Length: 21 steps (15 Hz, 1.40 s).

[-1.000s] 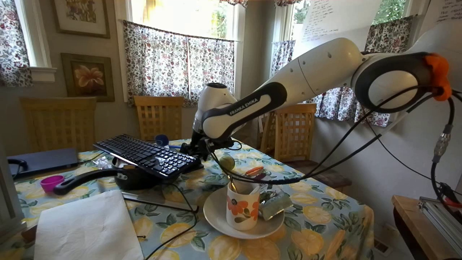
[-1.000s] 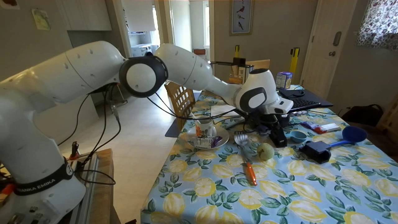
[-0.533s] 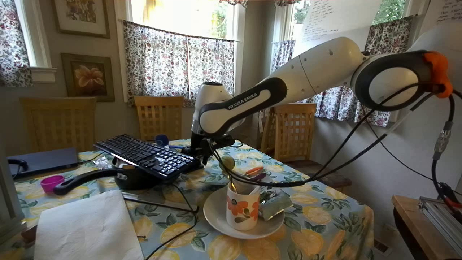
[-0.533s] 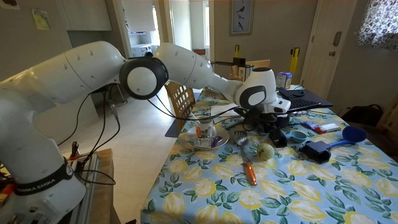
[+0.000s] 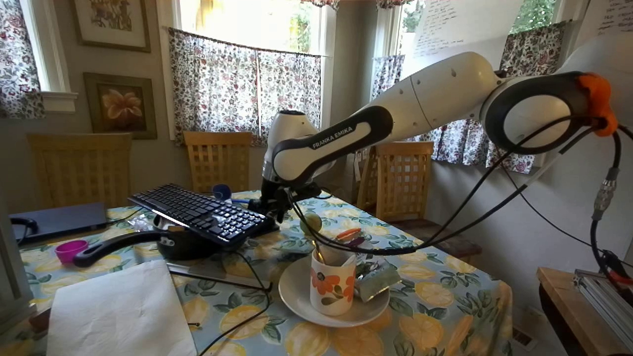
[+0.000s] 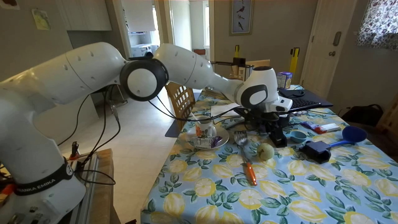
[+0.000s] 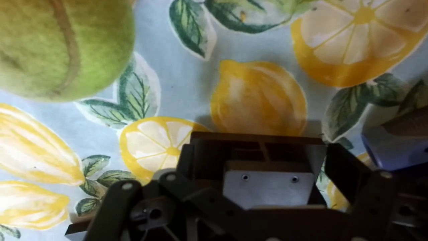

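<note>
In the wrist view my gripper [image 7: 259, 155] stands open, its two fingers on either side of a dark block [image 7: 267, 187] that bears a pale plate with two small holes. Tablecloth shows through a gap between the block and the right finger; whether the left finger touches it I cannot tell. A green ball [image 7: 63, 47] with a brown seam lies up and to the left. In an exterior view the gripper [image 6: 276, 133] is low over the table, just behind the ball [image 6: 265, 151]. The keyboard [image 5: 198, 212] partly hides it in an exterior view.
A fork [image 6: 251, 174] with an orange handle lies near the ball. Beside the gripper are a teal cup [image 6: 298, 137], a black object [image 6: 315, 151] and a blue ladle [image 6: 354, 135]. A flowered mug [image 5: 332, 291] stands on a plate [image 5: 294, 299]. The keyboard rests over a pan [image 5: 183, 247].
In an exterior view my wrist has shifted slightly left and up and stands more upright. The ball, fork and other table objects have kept their places.
</note>
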Tool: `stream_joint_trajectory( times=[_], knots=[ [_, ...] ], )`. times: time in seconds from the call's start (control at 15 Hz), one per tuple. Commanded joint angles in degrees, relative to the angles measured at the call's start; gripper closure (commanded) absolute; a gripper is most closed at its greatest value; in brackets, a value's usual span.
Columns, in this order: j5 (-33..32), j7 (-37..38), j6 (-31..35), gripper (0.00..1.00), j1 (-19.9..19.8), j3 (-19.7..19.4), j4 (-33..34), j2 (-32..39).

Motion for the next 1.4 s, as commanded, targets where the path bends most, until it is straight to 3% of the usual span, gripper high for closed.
stream_joint_trajectory(
  times=[0.0, 0.73, 0.8, 1.13, 1.33],
  knots=[
    [-2.2, 1.6, 1.6, 0.0, -0.5, -0.5, 4.8, 3.6],
    [-0.1, 1.7, 4.4, 0.0, -1.0, -0.3, 8.3, 6.7],
    [-0.1, 1.9, 4.6, 0.25, -1.0, -0.3, 8.4, 6.8],
    [-0.2, 2.7, 5.5, 0.47, -0.8, -0.6, 8.7, 6.9],
    [-0.3, 3.2, 5.0, 0.66, -0.7, -0.8, 8.8, 6.9]
  ],
)
